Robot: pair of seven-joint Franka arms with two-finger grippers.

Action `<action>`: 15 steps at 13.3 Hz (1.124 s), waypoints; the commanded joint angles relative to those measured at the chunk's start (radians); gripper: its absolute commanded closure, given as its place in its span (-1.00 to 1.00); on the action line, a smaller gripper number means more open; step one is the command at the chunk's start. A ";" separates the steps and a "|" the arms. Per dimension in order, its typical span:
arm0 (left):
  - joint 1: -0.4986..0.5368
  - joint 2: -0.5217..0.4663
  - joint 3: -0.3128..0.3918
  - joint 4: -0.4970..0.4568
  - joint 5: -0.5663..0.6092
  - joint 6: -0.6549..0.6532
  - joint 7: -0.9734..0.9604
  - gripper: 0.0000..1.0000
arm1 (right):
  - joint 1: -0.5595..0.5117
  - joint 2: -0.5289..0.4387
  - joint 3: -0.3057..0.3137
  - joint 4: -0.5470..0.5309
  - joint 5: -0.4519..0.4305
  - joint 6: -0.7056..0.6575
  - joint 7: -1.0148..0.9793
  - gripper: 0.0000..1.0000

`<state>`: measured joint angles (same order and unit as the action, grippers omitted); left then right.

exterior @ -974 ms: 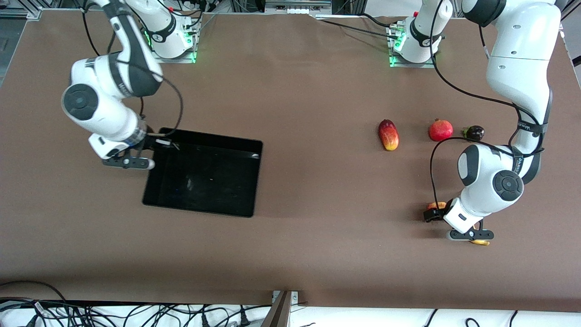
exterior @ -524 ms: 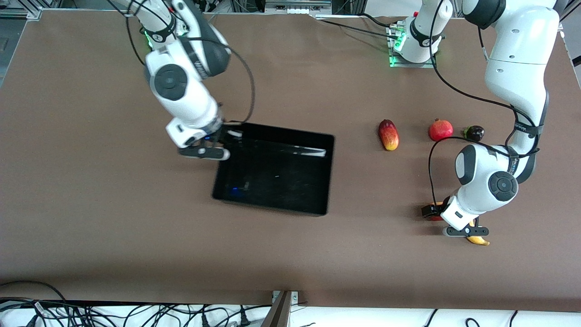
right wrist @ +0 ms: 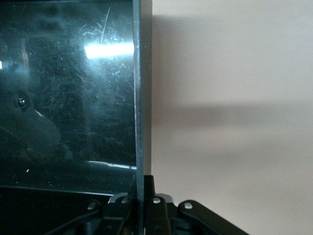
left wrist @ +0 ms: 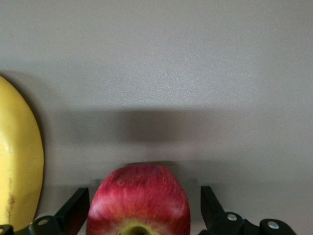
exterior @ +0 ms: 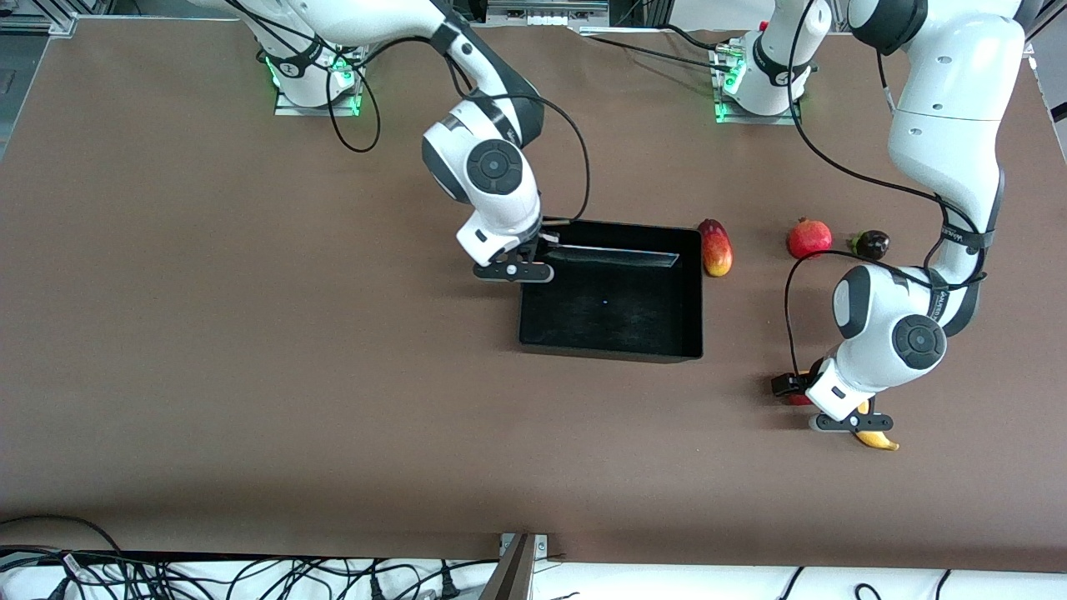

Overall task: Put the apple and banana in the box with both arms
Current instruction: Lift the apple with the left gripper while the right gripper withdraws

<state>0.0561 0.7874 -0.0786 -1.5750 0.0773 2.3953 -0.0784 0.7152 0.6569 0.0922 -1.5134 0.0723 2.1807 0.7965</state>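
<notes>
Right gripper [exterior: 533, 257] is pinched tight on the box [exterior: 613, 342] wall, at the corner toward the right arm's end; wrist cam shows the thin rim clamped edge-on between the jaws [right wrist: 142, 196]. Box sits mid-table, its other end just beside the oval red-and-yellow fruit [exterior: 715, 247], maybe touching, can't tell from the front cam.

Left gripper [exterior: 821, 406] is down low w/ jaws spread wide, 1 finger each side of the apple [left wrist: 139, 200], not closed on it yet. Banana [left wrist: 19, 161] lies right beside the apple, mostly hidden under the arm in the front view [exterior: 875, 438].

I'd guess the apple is firm, light and a bit slick, so I want the pads across its widest part. Banana: grab mid-length, across the curve. Box looks stiff but light, a 1-corner grip could let it swing.

Round red fruit [exterior: 809, 238] and a dark fruit [exterior: 871, 243] aren't mine to move.
</notes>
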 commanded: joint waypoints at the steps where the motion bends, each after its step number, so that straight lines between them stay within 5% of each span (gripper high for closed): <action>1: -0.002 0.015 0.000 -0.003 0.025 0.013 -0.006 -0.85 | 0.017 0.020 -0.012 0.047 -0.009 0.008 0.015 1.00; 2: -0.004 0.015 -0.001 -0.003 0.025 0.013 -0.023 -0.54 | 0.018 0.020 -0.012 0.045 -0.011 0.008 0.013 -0.78; 3: -0.004 0.015 0.000 -0.003 0.025 0.012 -0.024 -0.22 | 0.018 0.017 -0.012 0.047 -0.011 0.007 0.015 -1.00; 5: -0.004 0.015 0.000 -0.003 0.025 0.010 -0.023 0.23 | 0.012 -0.006 -0.014 0.047 -0.006 -0.002 0.003 -1.00; 7: -0.001 0.012 -0.001 -0.003 0.024 0.001 -0.024 0.87 | -0.022 -0.063 -0.019 0.048 -0.003 -0.077 -0.008 -1.00; 12: -0.034 -0.118 -0.010 0.010 0.015 -0.176 -0.038 1.00 | -0.207 -0.256 -0.048 0.048 0.003 -0.385 -0.300 -1.00; 15: -0.097 -0.213 -0.026 0.030 0.007 -0.333 -0.137 1.00 | -0.224 -0.354 -0.177 0.048 0.003 -0.534 -0.420 -1.00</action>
<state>0.0095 0.6597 -0.1011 -1.5293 0.0772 2.1541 -0.1400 0.4854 0.3724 -0.0072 -1.4395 0.0688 1.7191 0.4541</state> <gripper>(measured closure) 0.322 0.000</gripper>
